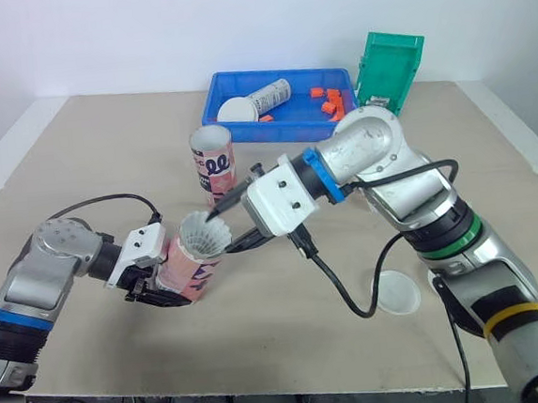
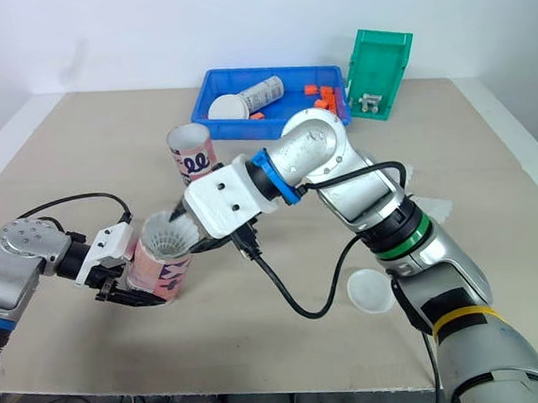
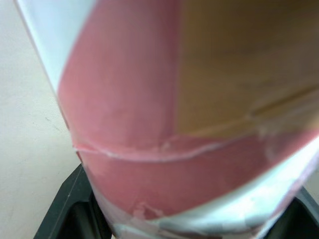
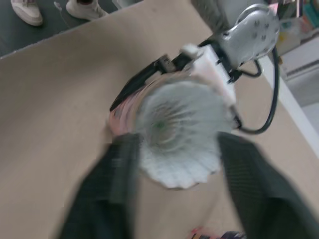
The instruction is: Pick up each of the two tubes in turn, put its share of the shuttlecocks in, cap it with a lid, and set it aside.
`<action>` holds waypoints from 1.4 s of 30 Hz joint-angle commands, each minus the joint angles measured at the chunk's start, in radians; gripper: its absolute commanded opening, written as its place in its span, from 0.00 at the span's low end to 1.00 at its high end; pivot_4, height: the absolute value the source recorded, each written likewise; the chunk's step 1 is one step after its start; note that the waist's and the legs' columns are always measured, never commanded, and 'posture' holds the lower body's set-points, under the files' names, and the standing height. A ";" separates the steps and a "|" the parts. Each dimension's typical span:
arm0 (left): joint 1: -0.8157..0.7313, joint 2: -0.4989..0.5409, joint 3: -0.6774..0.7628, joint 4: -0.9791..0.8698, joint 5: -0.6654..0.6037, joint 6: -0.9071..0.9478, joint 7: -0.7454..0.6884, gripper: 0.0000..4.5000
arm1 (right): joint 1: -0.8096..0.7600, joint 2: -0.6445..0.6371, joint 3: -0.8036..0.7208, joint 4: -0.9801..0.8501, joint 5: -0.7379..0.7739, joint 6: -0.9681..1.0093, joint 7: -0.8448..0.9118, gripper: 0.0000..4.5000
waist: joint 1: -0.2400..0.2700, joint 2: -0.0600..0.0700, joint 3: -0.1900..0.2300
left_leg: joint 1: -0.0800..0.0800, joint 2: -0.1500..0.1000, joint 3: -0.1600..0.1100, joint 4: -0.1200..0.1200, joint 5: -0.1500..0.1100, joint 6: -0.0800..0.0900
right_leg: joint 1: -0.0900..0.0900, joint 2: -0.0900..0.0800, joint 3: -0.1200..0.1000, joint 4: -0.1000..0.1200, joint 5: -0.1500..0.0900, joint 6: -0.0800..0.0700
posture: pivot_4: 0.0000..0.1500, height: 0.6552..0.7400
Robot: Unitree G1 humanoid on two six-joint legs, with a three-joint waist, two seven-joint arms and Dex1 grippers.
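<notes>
My left gripper is shut on a pink and white tube, holding it tilted at the table with the open mouth facing up. A white shuttlecock sits in that mouth, skirt outward. My right gripper is at the mouth, one black finger at each side of the skirt; the right wrist view shows the shuttlecock between the fingers. A second pink tube stands upright and open just behind. A white lid lies flat near the front right.
The blue bin at the back holds a lying tube, a white lid and orange pieces. A green bin leans to its right. A black cable hangs from my right wrist over the table.
</notes>
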 commanded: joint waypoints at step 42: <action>0.029 0.031 0.046 -0.027 -0.015 0.006 0.061 0.62 | -0.251 0.291 0.060 0.550 -0.135 -0.336 0.211 0.01 | -0.001 0.000 0.000 | 0.003 0.003 -0.001 -0.001 0.001 -0.001 | 0.000 0.003 -0.004 0.002 0.001 -0.005 | 1.00 0.57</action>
